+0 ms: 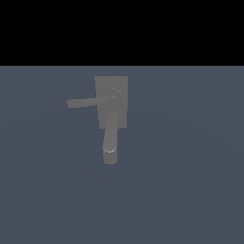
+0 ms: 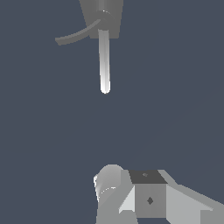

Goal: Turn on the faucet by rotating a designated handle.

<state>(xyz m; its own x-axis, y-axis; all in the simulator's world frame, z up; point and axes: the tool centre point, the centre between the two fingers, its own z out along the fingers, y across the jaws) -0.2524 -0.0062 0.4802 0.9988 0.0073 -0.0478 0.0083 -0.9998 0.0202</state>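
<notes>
The faucet [image 1: 111,102] is a small matte grey fixture on the dark floor, with a flat back plate [image 1: 119,86] and a round hub [image 1: 114,94]. The handle [image 1: 86,101] is a thin bar pointing from the hub toward the exterior view's left. A thick curved spout [image 1: 110,140] runs toward the camera. In the wrist view I see the back plate [image 2: 111,17], the handle [image 2: 72,37] and the bright spout [image 2: 104,61]. Parts of my gripper [image 2: 131,192] show at that picture's edge, well away from the faucet and touching nothing. Its jaws are not clear. The exterior view does not show it.
A plain dark blue-grey floor [image 1: 190,181] surrounds the faucet on all sides. A black band fills the top of the exterior view. No other objects show.
</notes>
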